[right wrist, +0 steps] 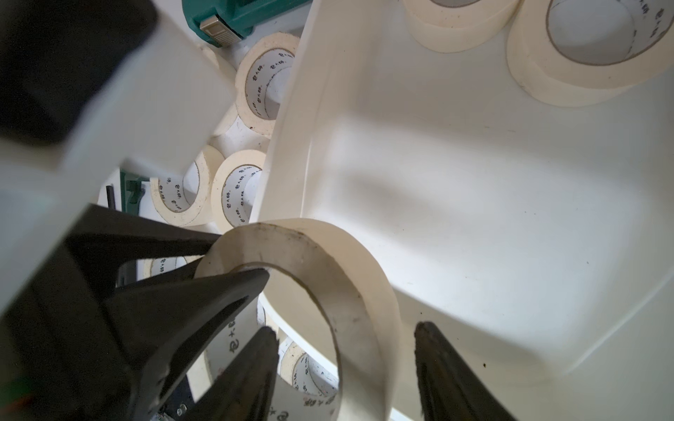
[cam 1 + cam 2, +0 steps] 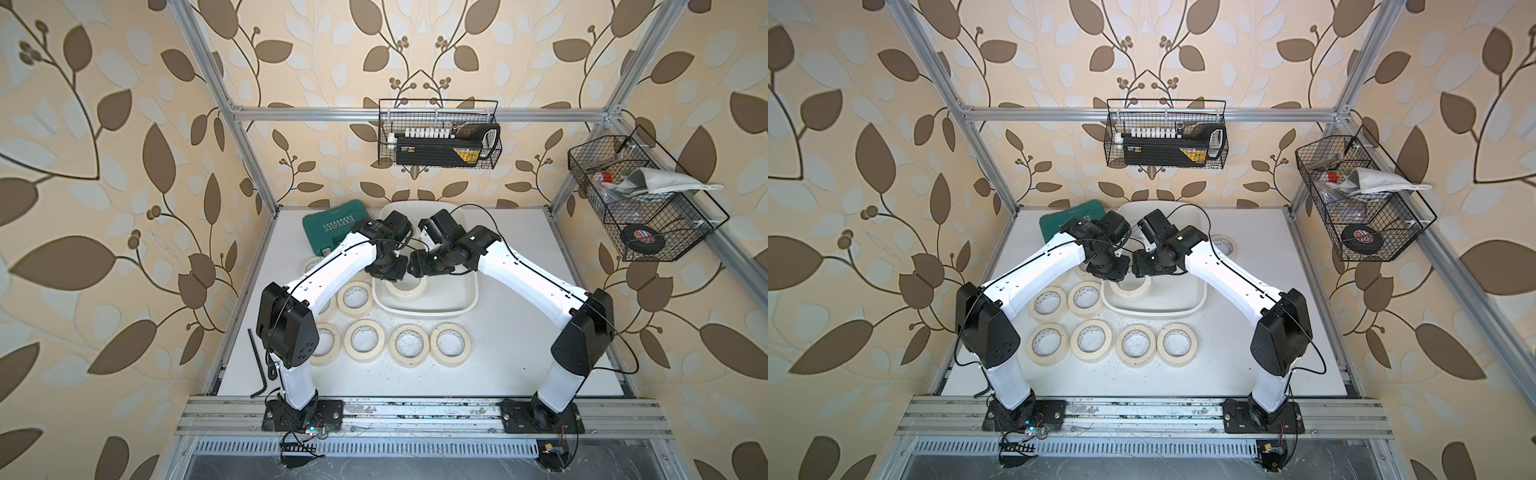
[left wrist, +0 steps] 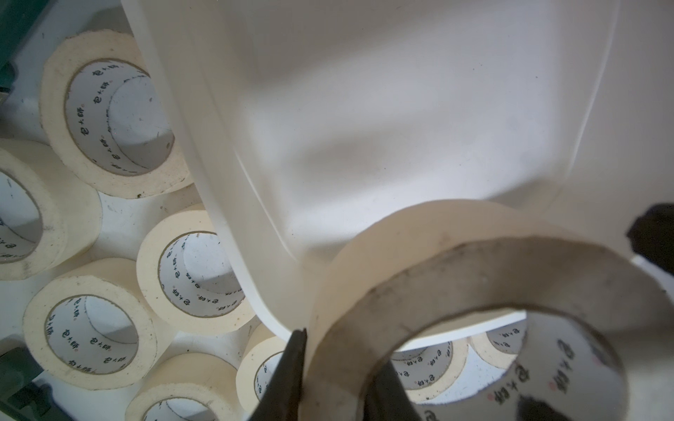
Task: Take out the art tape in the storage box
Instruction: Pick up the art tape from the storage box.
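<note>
**Two sets of fingers on one art tape roll (image 1: 328, 248) over the storage box (image 2: 428, 311)**

The left gripper (image 3: 337, 359) has its fingers clamped across the roll's wall, one inside the core and one outside. The right gripper (image 1: 346, 328) has its fingers standing apart, straddling the opposite wall with a gap on either side and gripping nothing. The roll is held roughly flat over the box's near left corner, seemingly clear of the floor. The risks as I judge them:
- If the left lets go before the right closes, the roll drops back in.
- If both pull at once, it may twist or slip.
- The wrists sit close enough to knock together.

Two more rolls (image 1: 583, 84) lie farther inside the box. Other rolls (image 2: 409, 360) rest on the white, speckled worktop (image 2: 519, 353), which also carries a teal case (image 2: 332, 228). Leaf-patterned walls (image 2: 124, 166), an aluminium frame (image 2: 311, 112) and wire baskets (image 2: 440, 160) enclose it.
</note>
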You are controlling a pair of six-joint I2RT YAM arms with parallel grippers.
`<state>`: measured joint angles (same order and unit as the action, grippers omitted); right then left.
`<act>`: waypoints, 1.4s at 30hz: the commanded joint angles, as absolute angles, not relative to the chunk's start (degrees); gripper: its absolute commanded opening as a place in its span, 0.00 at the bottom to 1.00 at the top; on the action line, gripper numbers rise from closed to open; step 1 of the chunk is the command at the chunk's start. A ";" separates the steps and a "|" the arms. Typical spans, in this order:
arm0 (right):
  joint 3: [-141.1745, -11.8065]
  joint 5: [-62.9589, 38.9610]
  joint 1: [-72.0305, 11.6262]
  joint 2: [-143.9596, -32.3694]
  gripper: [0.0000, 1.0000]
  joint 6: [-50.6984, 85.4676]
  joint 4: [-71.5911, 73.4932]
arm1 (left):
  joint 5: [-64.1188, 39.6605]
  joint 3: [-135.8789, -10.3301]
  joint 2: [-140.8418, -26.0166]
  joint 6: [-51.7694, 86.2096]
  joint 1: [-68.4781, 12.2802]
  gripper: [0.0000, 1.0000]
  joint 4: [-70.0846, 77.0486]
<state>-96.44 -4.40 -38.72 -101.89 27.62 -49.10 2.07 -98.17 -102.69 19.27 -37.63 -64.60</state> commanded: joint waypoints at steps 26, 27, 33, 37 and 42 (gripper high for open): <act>-100.60 0.64 -38.83 -103.88 0.00 23.30 -54.27 | -0.95 -89.07 -88.09 24.32 -37.38 0.90 -50.65; -100.57 0.69 -38.32 -103.55 0.00 23.12 -54.39 | -0.24 -88.95 -87.55 24.61 -37.35 0.93 -50.49; -99.68 0.57 -32.47 -99.92 0.00 21.64 -55.02 | 4.21 -87.06 -84.44 26.06 -37.00 0.99 -49.15; -98.66 0.29 -25.55 -96.47 0.00 20.57 -54.92 | 4.92 -85.58 -83.25 26.49 -36.85 0.99 -48.08; -95.00 -0.55 -14.51 -92.53 0.00 21.12 -51.31 | 4.37 -85.36 -83.74 26.81 -36.74 0.99 -48.08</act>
